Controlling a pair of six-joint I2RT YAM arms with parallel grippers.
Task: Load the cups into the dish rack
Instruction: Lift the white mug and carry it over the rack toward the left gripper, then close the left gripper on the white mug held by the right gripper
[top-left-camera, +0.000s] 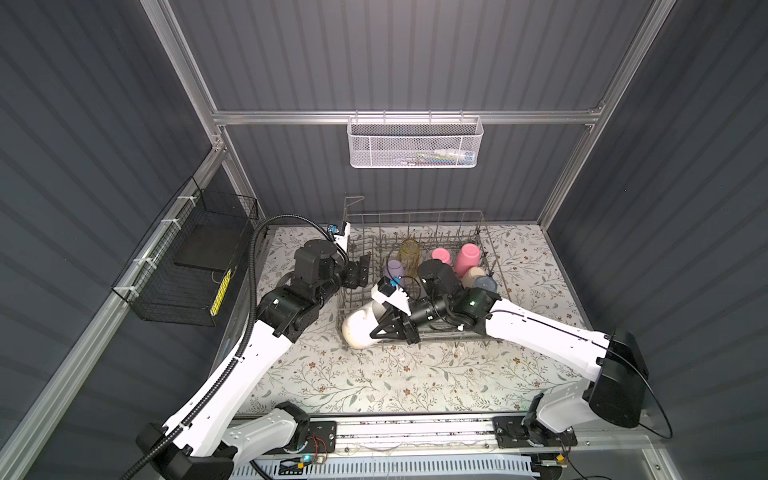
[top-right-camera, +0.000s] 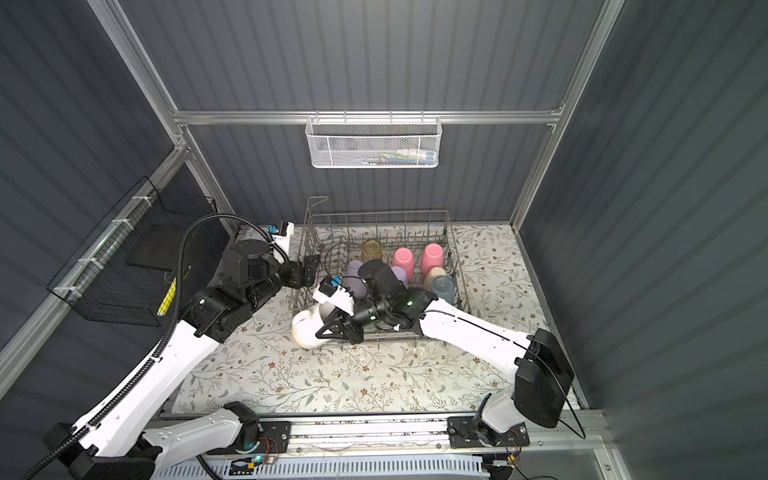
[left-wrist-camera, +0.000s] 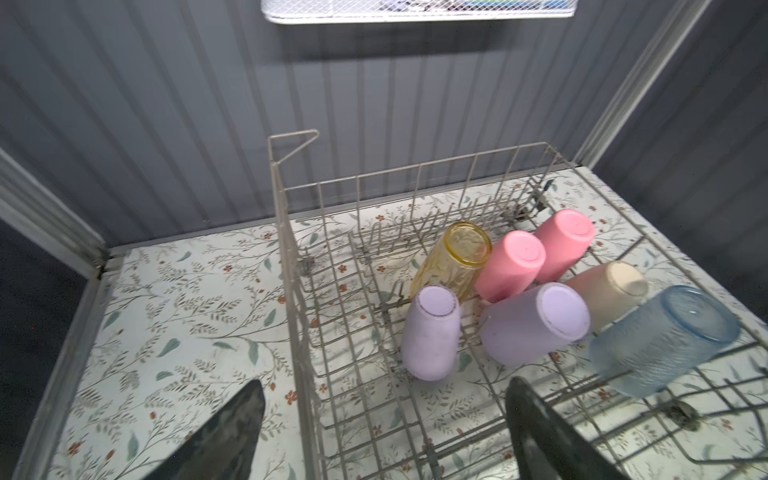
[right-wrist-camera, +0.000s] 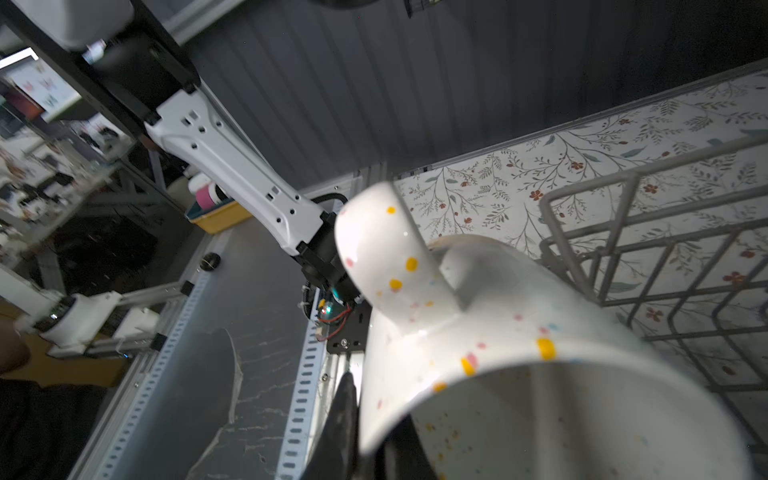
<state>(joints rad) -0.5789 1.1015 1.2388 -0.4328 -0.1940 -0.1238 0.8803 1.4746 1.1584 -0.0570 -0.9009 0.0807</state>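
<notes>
Right gripper (top-left-camera: 377, 321) clamps the speckled mug (top-left-camera: 356, 333) by its rim at the dish rack (top-left-camera: 415, 216) corner; lower here and you risk striking wire. Left gripper (top-left-camera: 364, 268) gapes, empty.

The desk (top-left-camera: 374, 386) was covered with a pale sheet printed with leaves and small flowers. Directly on it stood the grey wire dish rack (top-left-camera: 415, 220), at the far middle, close to the back wall.

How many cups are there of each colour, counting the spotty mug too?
pink cups: 2
lilac cups: 2
beige cup: 1
yellow glass: 1
blue glass: 1
speckled mug: 1
Total: 8
</notes>
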